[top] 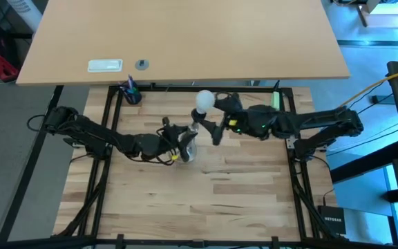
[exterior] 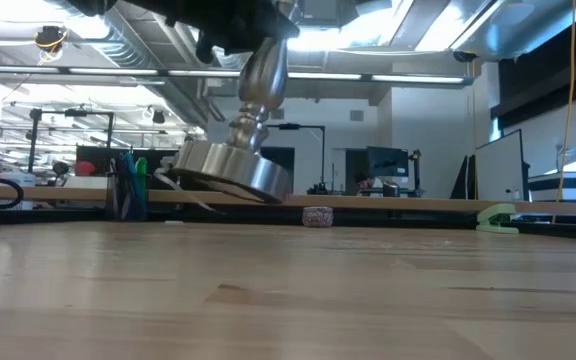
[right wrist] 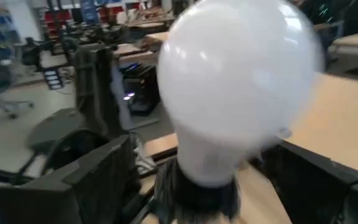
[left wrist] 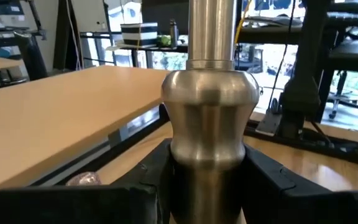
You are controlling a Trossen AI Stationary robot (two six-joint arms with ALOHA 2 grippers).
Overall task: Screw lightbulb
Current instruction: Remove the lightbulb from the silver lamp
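The white frosted lightbulb (right wrist: 238, 87) sits with its narrow end in the dark socket (right wrist: 197, 196) of a silvery stand (exterior: 236, 168). In the high view the lightbulb (top: 204, 100) shows mid-table toward the far edge. My left gripper (top: 184, 142) is shut on the stand's stem. My right gripper (right wrist: 204, 180) is open. Its fingers (right wrist: 98, 177) stand on either side of the bulb's neck with a gap on each side, touching nothing. In the high view my right gripper (top: 215, 119) is just right of the bulb. My left gripper pinches the stand's silvery stem at its bulging part (left wrist: 207, 165) between its two fingers (left wrist: 157, 174). The fingers come at it level and lie across the stem. The stand is lifted clear of the table and tilted, its round base (exterior: 230, 172) hanging above the wood.
A cup of pens (top: 130, 93) stands at the far left of the table. A small round knob (exterior: 317, 216) and a green clip (exterior: 497, 217) lie near the far edge. A large desk (top: 185, 41) lies beyond. The near half of the table (top: 199, 200) holds nothing.
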